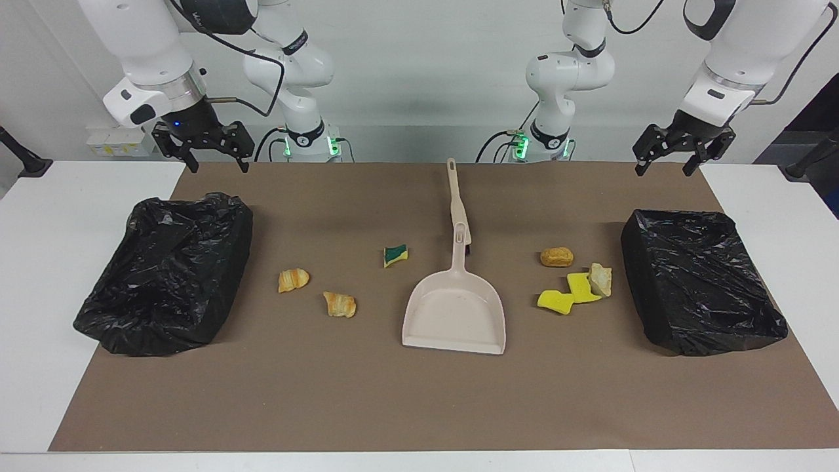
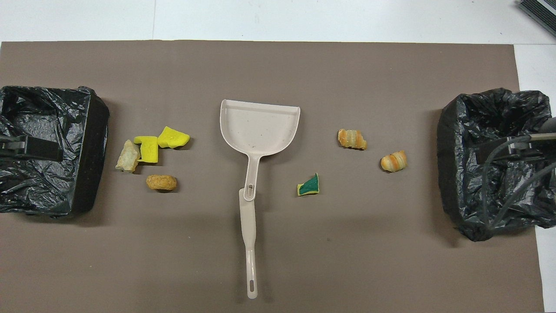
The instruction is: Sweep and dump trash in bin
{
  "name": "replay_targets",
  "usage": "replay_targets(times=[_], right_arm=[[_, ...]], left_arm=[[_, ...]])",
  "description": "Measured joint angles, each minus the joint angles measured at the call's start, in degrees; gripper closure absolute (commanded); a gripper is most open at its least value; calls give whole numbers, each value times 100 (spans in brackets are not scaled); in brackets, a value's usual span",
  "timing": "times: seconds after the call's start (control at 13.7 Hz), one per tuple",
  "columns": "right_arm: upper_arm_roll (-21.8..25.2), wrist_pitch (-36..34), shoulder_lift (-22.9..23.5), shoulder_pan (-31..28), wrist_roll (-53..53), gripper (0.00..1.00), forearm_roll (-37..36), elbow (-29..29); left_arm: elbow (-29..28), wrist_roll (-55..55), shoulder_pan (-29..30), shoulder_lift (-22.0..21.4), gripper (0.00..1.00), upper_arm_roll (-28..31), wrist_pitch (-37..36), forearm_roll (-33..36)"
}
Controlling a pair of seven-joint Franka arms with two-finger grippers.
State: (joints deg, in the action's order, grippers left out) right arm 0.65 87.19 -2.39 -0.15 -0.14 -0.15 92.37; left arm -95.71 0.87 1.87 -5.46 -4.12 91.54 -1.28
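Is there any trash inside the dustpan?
No. The dustpan lies bare, and the trash sits scattered on the brown mat beside it.

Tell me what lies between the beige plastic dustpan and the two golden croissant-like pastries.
Only bare brown mat; the green-backed sponge piece sits nearer the robots, beside the dustpan handle, off the line to the pastries. The overhead view shows it best.

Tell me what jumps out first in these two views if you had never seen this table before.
The beige dustpan lies mid-mat, the brush at its handle on the robots' side. A black-lined bin sits at the right arm's end, another bin at the left arm's. Trash lies on both sides of the dustpan: yellow sponge pieces, a brown bun, two pastries. Both grippers, left and right, wait open high above the bins.
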Motion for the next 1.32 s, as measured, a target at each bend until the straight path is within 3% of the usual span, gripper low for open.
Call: replay_targets(times=[1.32], right_arm=[[33, -205, -10, -38, 0, 0, 0, 21]], left_arm=[[0, 0, 0, 0, 0, 0, 0, 0]])
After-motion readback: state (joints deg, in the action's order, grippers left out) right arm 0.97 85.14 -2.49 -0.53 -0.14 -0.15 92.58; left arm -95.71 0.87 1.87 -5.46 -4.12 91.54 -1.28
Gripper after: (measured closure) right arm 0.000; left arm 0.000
